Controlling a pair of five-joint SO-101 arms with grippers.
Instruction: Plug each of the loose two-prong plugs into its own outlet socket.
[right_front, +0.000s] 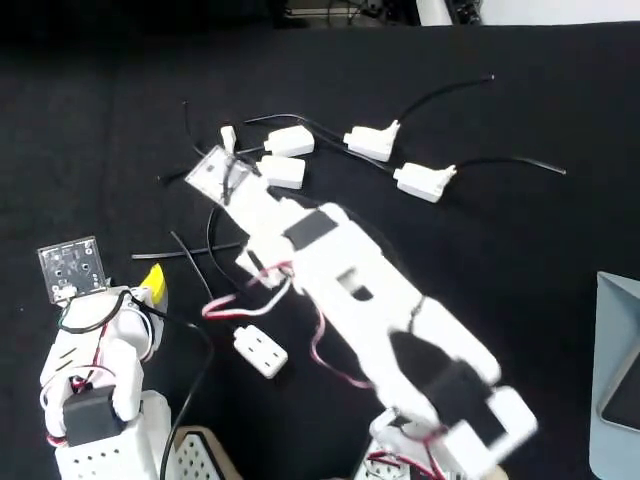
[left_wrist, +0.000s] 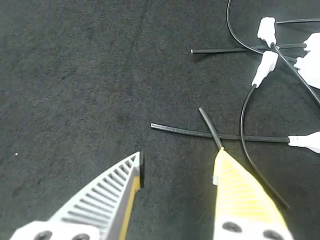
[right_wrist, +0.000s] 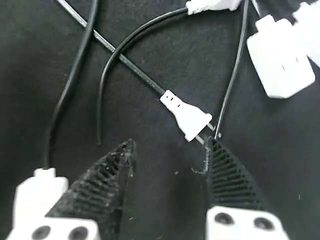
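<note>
A black cloth (right_front: 520, 300) covers the table, with thin black cables (right_front: 205, 250) and white fittings scattered over it.

The right arm stretches from the front edge towards the far left part of the table. The right gripper (right_wrist: 169, 145) is partly open and holds nothing. A white two-prong plug (right_wrist: 186, 114) lies flat on the cloth just ahead of the gap between its dark fingers (right_wrist: 107, 170). It sits nearer one finger, with its prongs pointing at that fingertip and almost touching it. Its cable trails away across the cloth. Just beyond the plug, off to one side, lies a white outlet socket (right_wrist: 280, 55) with its two slots facing up. In the high view a second socket (right_front: 290, 141) lies right beside it.

The left gripper (left_wrist: 179, 154) sits at the front left, also parted and empty, over bare cloth. A loose cable end (left_wrist: 209, 125) runs up to the tip of its yellow finger (left_wrist: 240, 195). Two small plugs (left_wrist: 264, 67) lie well ahead of it, off to one side.

A third socket (right_front: 262, 350) lies between the two arms' bases. Two more white fittings (right_front: 425, 181) with cables lie farther right.
</note>
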